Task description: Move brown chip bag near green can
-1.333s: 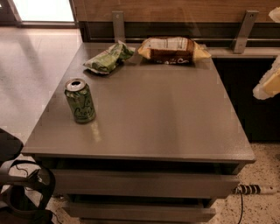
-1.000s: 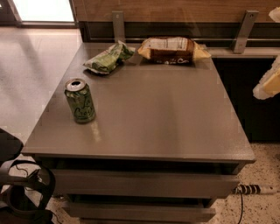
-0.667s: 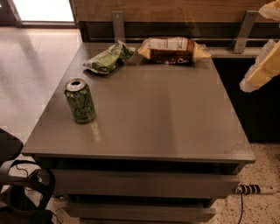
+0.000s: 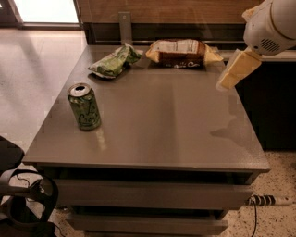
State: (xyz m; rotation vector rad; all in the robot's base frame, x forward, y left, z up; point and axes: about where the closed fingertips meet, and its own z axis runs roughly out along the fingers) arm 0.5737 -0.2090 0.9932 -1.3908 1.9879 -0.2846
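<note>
One green can [image 4: 84, 107], one brown chip bag [image 4: 181, 52], gripper [image 4: 229, 79] upper right, jaws unclear

Grey table [image 4: 162, 129] before wood-panelled wall [image 4: 185, 8], pale floor [image 4: 32, 78].

A rounded white arm housing [image 4: 277, 18] with a small dark vent grille [image 4: 269, 45] ends in a pale cream-yellow gripper [image 4: 230, 75] over the far right edge of the tabletop [image 4: 175, 125].
</note>
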